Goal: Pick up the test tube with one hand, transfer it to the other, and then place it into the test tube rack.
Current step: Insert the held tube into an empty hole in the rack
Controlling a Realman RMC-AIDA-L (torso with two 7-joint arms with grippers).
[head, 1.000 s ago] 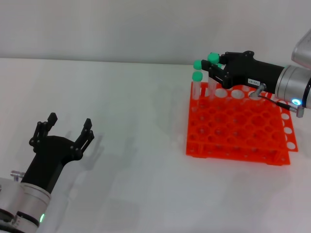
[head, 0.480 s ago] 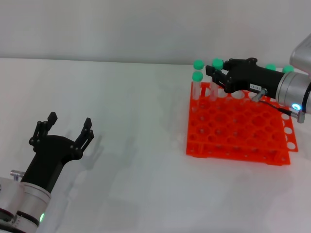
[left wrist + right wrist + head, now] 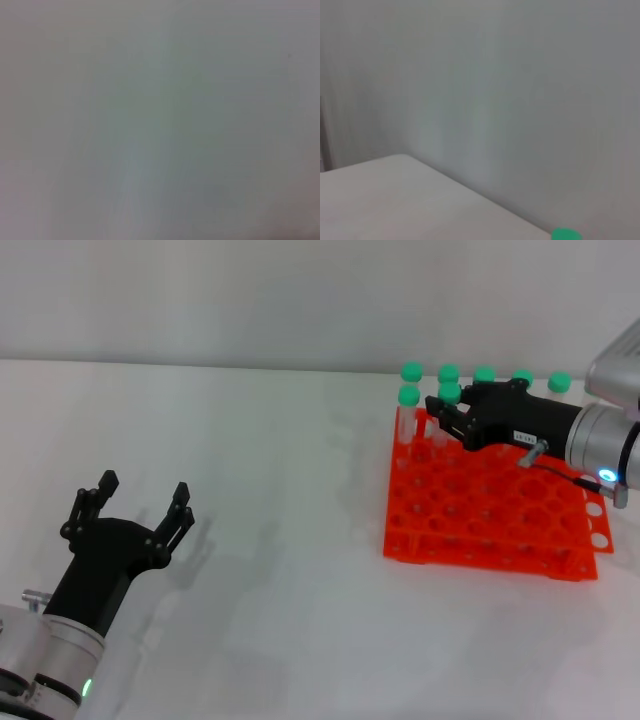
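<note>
My right gripper point(image 3: 443, 418), on the blue-lit arm, is over the rack's far left part. It is shut on the test tube point(image 3: 449, 393), which stands upright with its lower end down in a second-row hole of the orange-red rack point(image 3: 480, 515). Another green-capped tube point(image 3: 408, 396) stands just left of it. Several more point(image 3: 485, 374) stand in the back row. My left gripper point(image 3: 145, 486), on the green-lit arm, is open and empty over the table at the near left, far from the rack. A green cap point(image 3: 566, 234) shows at the edge of the right wrist view.
The rack sits at the right of the white table point(image 3: 270, 450), in front of a pale wall. Most of its holes hold nothing. The left wrist view shows only blank pale surface.
My right gripper has moved down and slightly right with the tube, lowering it from above the back row into the rack's second row. More back-row caps now show. The left arm has not moved.
</note>
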